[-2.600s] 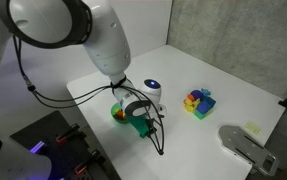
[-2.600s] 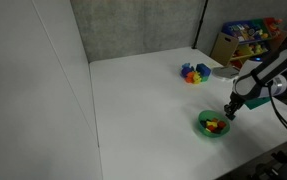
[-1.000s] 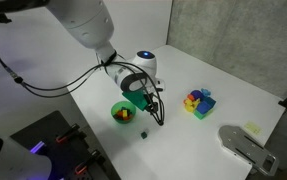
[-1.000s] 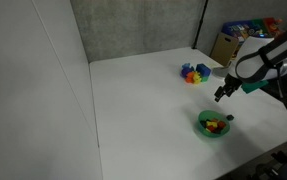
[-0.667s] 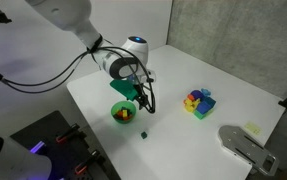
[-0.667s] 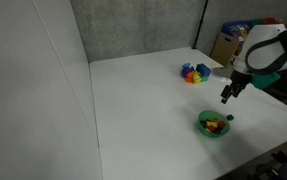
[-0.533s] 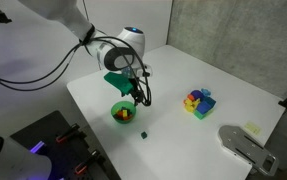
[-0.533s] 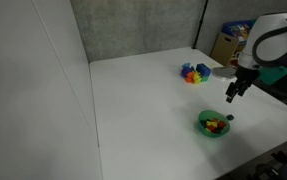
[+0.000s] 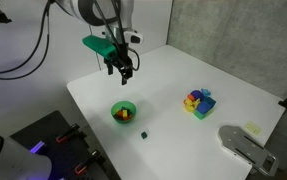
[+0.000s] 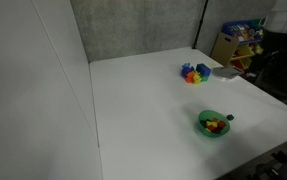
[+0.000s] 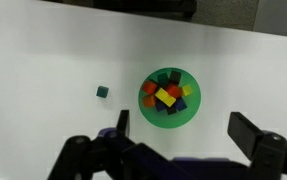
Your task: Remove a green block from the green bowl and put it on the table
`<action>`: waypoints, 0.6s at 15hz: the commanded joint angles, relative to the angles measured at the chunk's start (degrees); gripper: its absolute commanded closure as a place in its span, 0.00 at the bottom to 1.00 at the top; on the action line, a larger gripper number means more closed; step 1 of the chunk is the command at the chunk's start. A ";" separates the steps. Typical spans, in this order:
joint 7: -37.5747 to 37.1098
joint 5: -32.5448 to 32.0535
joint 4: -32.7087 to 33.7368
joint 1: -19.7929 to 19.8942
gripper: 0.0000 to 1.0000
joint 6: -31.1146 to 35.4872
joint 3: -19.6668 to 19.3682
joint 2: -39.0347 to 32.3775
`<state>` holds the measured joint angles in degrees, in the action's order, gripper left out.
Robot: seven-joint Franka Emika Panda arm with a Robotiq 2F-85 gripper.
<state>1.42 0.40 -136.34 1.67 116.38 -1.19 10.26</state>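
The green bowl (image 9: 124,112) (image 10: 214,123) (image 11: 169,97) sits near the front of the white table (image 9: 183,75) and holds several small coloured blocks. A tiny dark green block (image 9: 144,133) (image 10: 229,117) (image 11: 102,92) lies on the table beside the bowl, apart from it. My gripper (image 9: 123,68) (image 11: 181,122) hangs high above the table, well clear of the bowl. It is open, with nothing between its fingers (image 11: 245,130). In the wrist view the bowl lies between and beyond the fingertips.
A multicoloured cluster of blocks (image 9: 198,102) (image 10: 194,73) stands farther along the table. A grey device (image 9: 245,146) sits by one table corner. Shelves of toys (image 10: 245,40) stand behind the table, beside a grey wall.
The arm has swung up and away from the bowl, going from down at the green block beside it to high above the area near it. The green block and the bowl have not moved.
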 commanded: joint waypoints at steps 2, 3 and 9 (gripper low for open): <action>-2.67 -0.80 2.93 -0.01 0.00 -7.04 0.50 6.84; -2.64 -0.81 3.28 0.03 0.00 -7.55 0.49 7.61; -1.23 -0.05 3.13 -0.15 0.00 -7.01 0.11 8.71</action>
<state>0.21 0.40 -133.30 1.66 109.48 -0.94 18.99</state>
